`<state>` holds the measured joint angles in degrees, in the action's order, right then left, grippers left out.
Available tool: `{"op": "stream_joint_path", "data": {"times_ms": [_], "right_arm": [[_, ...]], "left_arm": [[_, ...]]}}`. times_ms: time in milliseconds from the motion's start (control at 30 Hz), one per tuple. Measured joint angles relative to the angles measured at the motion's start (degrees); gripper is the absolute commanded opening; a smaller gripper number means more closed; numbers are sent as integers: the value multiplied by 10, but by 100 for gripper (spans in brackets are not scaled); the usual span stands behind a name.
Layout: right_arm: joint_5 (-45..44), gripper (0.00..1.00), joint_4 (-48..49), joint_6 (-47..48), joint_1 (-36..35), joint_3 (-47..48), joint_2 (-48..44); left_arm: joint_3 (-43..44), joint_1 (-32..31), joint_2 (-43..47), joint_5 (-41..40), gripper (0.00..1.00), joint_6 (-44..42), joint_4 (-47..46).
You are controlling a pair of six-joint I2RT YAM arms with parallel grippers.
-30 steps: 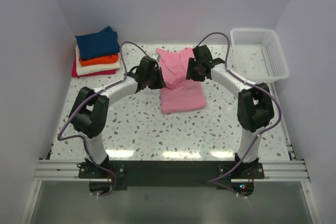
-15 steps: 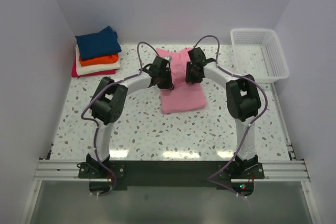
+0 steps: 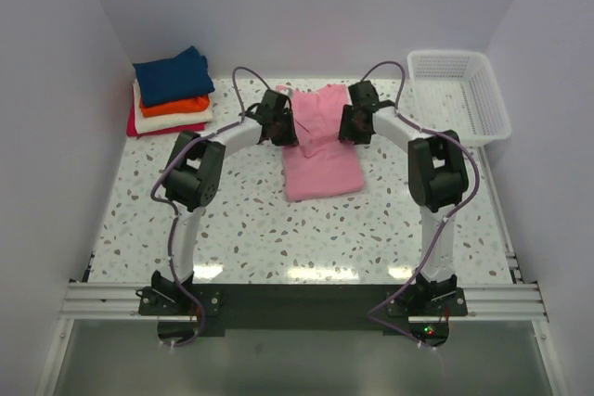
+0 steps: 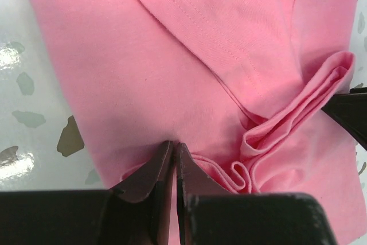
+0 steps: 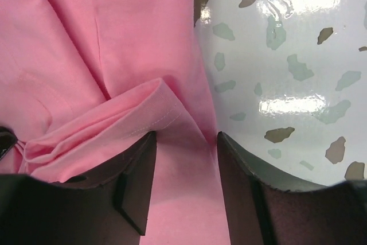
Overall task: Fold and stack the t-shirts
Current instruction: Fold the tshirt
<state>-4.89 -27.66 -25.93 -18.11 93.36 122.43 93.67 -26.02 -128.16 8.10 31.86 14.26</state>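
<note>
A light pink t-shirt (image 3: 320,150) lies partly folded mid-table, its upper part bunched into pleats between my two grippers. My left gripper (image 3: 281,127) is at the shirt's left edge; in the left wrist view its fingertips (image 4: 174,144) are pinched together on the pink cloth (image 4: 172,55). My right gripper (image 3: 351,125) is at the shirt's right edge. Its jaws (image 5: 184,136) stand apart, straddling that edge of the pink cloth (image 5: 103,38). Folded t-shirts are stacked at the back left: navy (image 3: 173,74), orange (image 3: 176,105), cream-white (image 3: 172,118) and red (image 3: 158,128).
A white mesh basket (image 3: 459,95) stands at the back right corner. White walls close the table on the left, back and right. The speckled tabletop (image 3: 278,229) shows in front of the pink shirt.
Both grippers have shifted slightly back and apart, and the pink shirt's upper part is spread wider between them. The left arm swung in toward the shirt first.
</note>
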Motion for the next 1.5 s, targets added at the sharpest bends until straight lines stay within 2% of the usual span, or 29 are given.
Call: {"op": "stream_joint_path", "data": {"times_ms": [100,267,400,700,800,1033,1133,1233,1500], "right_arm": [[10,56,12,0,7,-11,0],[30,54,37,16,17,-23,-1],[36,45,70,33,18,-23,-3],[58,38,91,50,17,-22,-3],[60,33,94,52,17,-22,-2],[62,12,93,54,17,-16,-1],[61,6,92,54,17,-15,-1],[56,4,90,54,17,-15,-1],[24,1,79,43,19,-15,-1]], "left_arm": [[0,0,0,0,11,0,0],[0,2,0,0,11,0,-1],[-1,3,0,2,11,0,-1],[-2,8,0,11,11,0,-3],[-2,9,0,13,11,0,-3],[-5,9,0,14,11,0,-7],[-8,10,1,14,4,0,-10],[-12,11,2,14,0,0,-14],[-20,13,8,12,0,0,-19]]}}
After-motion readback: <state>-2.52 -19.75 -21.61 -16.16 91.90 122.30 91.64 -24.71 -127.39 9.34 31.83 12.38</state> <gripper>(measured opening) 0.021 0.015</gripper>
